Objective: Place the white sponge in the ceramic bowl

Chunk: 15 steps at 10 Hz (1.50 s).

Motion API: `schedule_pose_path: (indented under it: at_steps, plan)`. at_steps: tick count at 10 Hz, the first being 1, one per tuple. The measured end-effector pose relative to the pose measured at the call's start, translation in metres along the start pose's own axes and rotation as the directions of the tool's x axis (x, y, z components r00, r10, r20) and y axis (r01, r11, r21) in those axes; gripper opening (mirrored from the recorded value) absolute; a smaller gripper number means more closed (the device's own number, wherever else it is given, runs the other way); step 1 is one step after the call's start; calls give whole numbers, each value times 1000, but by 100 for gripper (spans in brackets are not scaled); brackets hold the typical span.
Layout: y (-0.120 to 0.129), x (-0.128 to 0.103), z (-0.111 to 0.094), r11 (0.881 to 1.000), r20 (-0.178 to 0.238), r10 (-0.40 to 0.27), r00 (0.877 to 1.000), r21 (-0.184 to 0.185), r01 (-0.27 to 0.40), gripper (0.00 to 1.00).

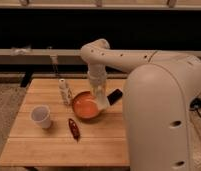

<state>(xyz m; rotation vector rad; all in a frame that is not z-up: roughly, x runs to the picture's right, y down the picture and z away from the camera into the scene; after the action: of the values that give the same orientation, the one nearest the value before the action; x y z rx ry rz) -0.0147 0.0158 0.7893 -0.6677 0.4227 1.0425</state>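
The ceramic bowl [83,106], orange-brown inside with a darker rim, sits in the middle of the wooden table [54,150]. My gripper [100,100] hangs down from the white arm over the bowl's right rim. It is opening at a pale block, the white sponge [101,104], which is just above the bowl's right edge. No other sponge lies on the table.
A black phone-like rectangle [114,96] lies just right of the bowl. A white cup [41,116] stands at the left. A small pale bottle [64,91] stands left of the bowl. A dark red object [73,128] lies in front. The robot's white body [164,115] fills the right.
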Motion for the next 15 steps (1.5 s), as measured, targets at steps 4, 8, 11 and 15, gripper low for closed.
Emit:
schedule_pose_path:
  at_steps: [4, 8, 11, 15]
  plan:
    - [23, -39, 4, 999, 39, -39, 998, -33, 41, 69]
    - [43, -48, 14, 996, 43, -71, 997, -58, 73, 79]
    - [47, -48, 15, 993, 51, -75, 996, -83, 80, 79]
    - [48, -49, 15, 993, 50, -78, 996, -83, 82, 79]
